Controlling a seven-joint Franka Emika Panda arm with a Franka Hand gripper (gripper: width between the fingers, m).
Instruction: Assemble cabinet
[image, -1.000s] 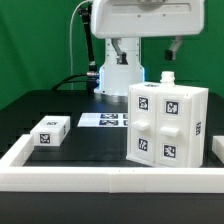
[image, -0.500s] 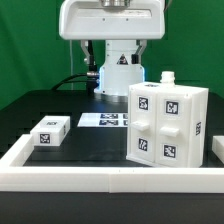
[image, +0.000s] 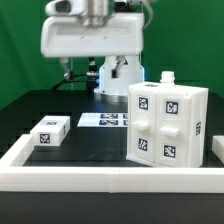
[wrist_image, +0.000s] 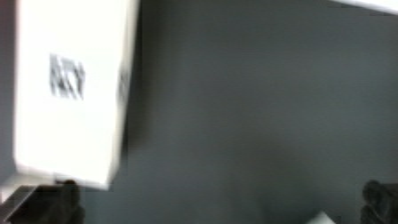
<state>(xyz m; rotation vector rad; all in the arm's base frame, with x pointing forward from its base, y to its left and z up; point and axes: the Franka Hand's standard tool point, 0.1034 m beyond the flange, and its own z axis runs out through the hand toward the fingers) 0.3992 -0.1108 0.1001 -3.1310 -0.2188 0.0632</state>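
Note:
The cabinet (image: 168, 125), a white box built of pieces with black-and-white tags, stands on the dark table at the exterior view's right. A small white peg (image: 167, 76) sticks up from its top. A smaller white tagged piece (image: 50, 131) lies loose at the exterior view's left. The arm's white hand housing (image: 92, 38) hangs high above the table, left of the cabinet and touching nothing. In the wrist view my gripper (wrist_image: 214, 205) is open, with only bare dark table between its fingertips (wrist_image: 50, 200). A blurred white tagged surface (wrist_image: 71, 90) fills one side of that view.
The marker board (image: 105, 121) lies flat on the table behind the loose piece. A low white border frame (image: 100, 178) runs along the front and both sides. The robot base (image: 118, 75) and a cable stand at the back.
The hand has swung from above the cabinet side toward the exterior view's left and come a little lower. The jaws stayed open. Cabinet and loose piece have not moved.

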